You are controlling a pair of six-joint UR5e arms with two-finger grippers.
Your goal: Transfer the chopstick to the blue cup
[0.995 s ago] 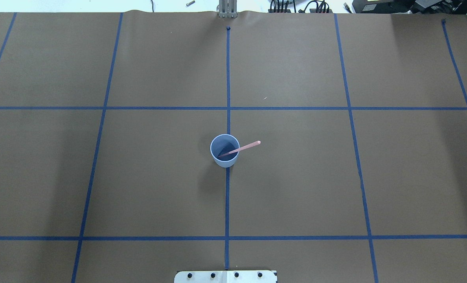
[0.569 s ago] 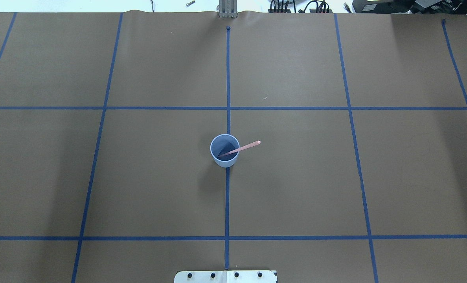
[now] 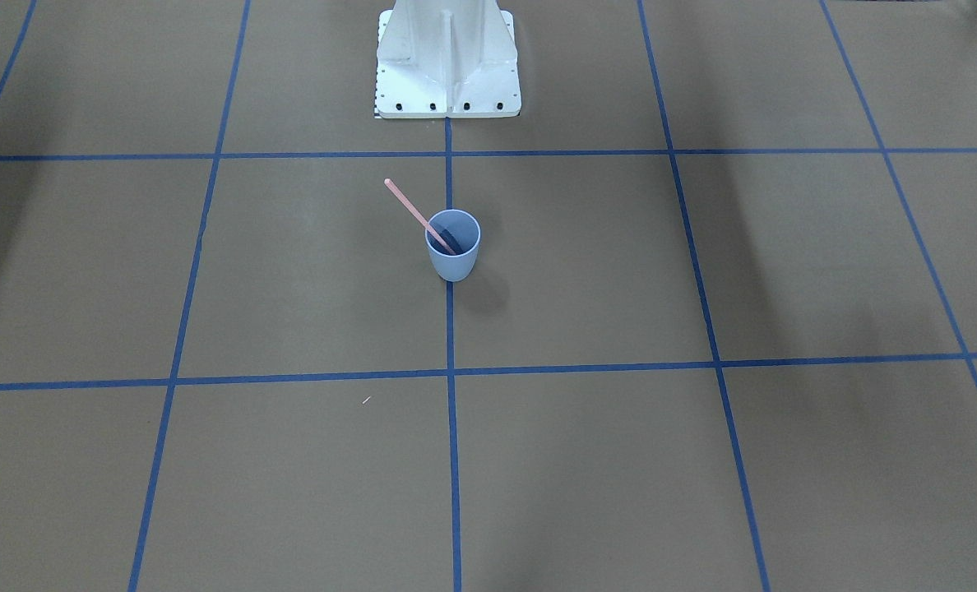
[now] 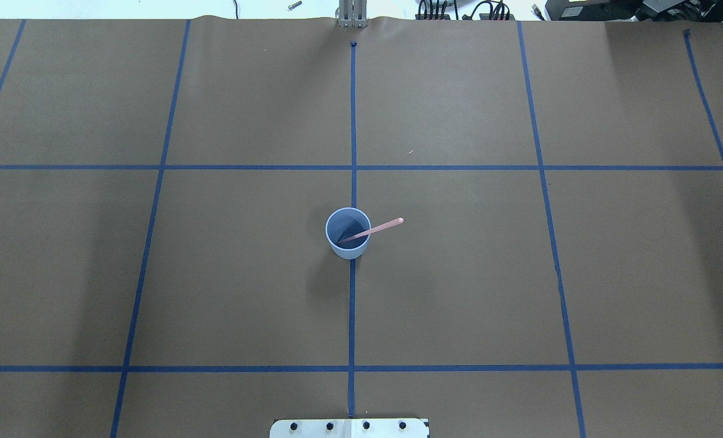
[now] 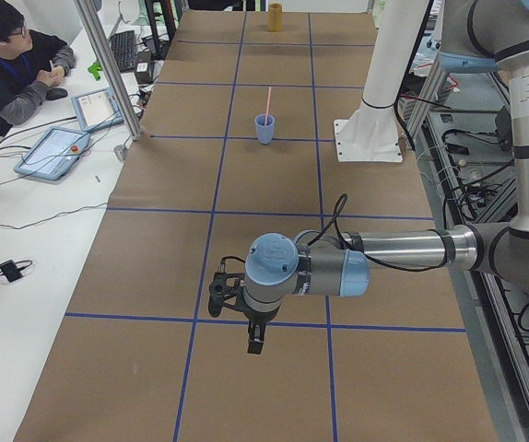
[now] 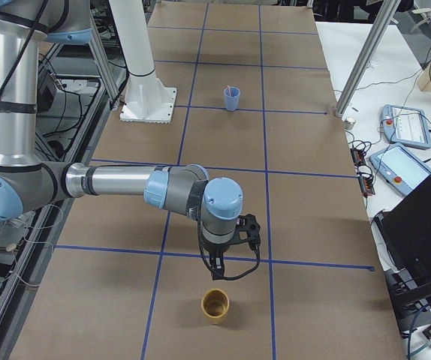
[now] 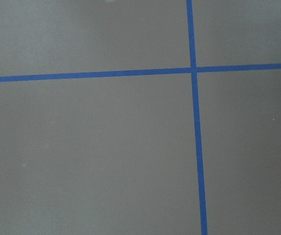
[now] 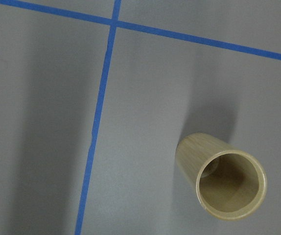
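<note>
The blue cup (image 4: 349, 249) stands upright at the table's middle on the centre tape line; it also shows in the front view (image 3: 453, 261). One pale pink chopstick (image 4: 381, 227) leans inside it, its top end sticking out over the rim toward the robot's right, also seen in the front view (image 3: 405, 201). Nothing holds it. My left gripper (image 5: 254, 343) hangs over the table far to the left. My right gripper (image 6: 225, 268) hangs far to the right. Both show only in the side views, so I cannot tell whether they are open or shut.
A tan wooden cup (image 6: 215, 305) stands upright just below the right gripper, also in the right wrist view (image 8: 228, 183). The white robot pedestal (image 3: 447, 74) stands at the table's near edge. A seated operator (image 5: 11, 64) and tablets are beside the table.
</note>
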